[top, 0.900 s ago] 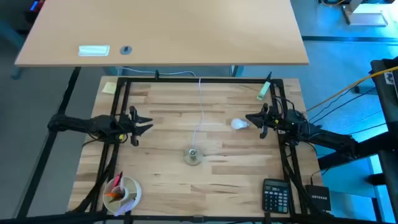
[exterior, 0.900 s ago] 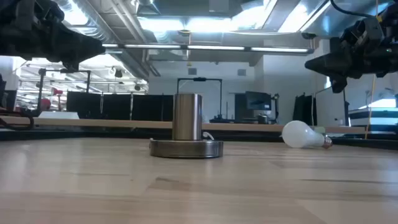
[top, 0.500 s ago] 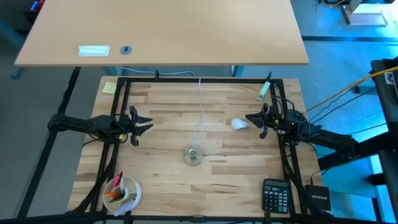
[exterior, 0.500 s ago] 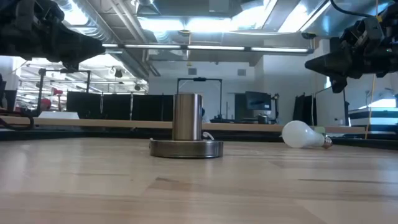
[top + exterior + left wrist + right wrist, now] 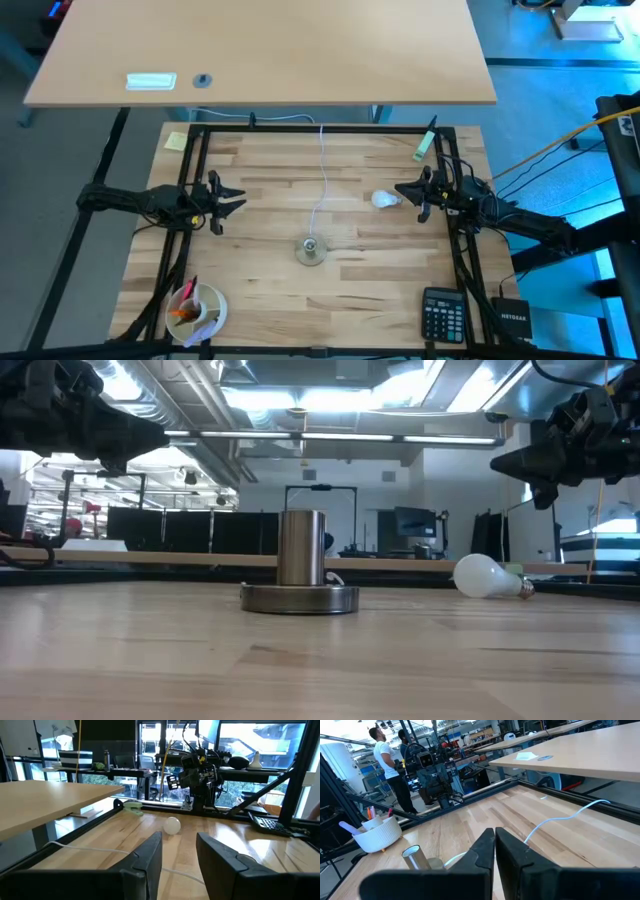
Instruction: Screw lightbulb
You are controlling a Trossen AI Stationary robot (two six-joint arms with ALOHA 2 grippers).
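Observation:
The white frosted lightbulb [image 5: 384, 200] lies on its side on the wooden table, right of centre; it also shows in the low view [image 5: 487, 577] and the left wrist view [image 5: 173, 825]. The round silvery socket base [image 5: 310, 251] stands upright near the table's middle, with a thin white cord [image 5: 322, 190] running to the far edge. My right gripper [image 5: 403, 191] hovers shut just right of the bulb, above the table, touching nothing. My left gripper [image 5: 237, 199] hovers open at the left side, empty.
A white bowl with pens [image 5: 196, 308] stands at the near left corner. A calculator [image 5: 444, 313] lies at the near right. A green object [image 5: 425, 146] lies at the far right corner. A black frame [image 5: 320, 127] borders the table. People stand in the room beyond [image 5: 385, 760].

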